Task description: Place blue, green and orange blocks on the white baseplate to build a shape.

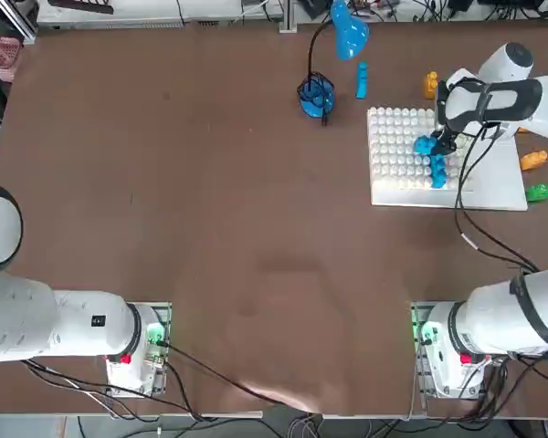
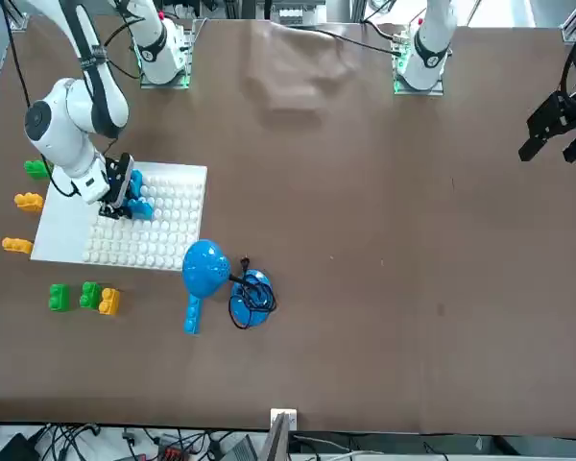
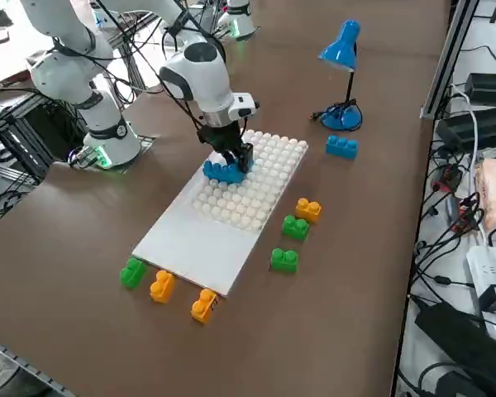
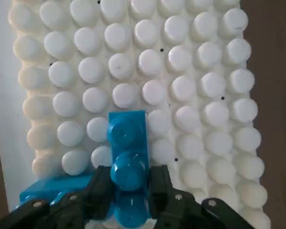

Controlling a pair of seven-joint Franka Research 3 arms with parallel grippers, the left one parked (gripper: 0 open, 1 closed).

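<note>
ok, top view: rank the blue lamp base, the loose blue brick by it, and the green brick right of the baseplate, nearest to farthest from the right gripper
1. Loose blue brick, beyond the baseplate's far-left corner.
2. Green brick, off the board's right edge.
3. Blue lamp base, farthest left.

The right gripper is shut on a blue brick over the white baseplate.

My right arm's stretched out over the table, wrist bent so the black two-finger right gripper (image 4: 129, 188) points straight down — fingers (image 4: 101, 187) pinched in tight on a small glossy blue plastic brick (image 4: 128, 167), which keeps them partway open.
</note>
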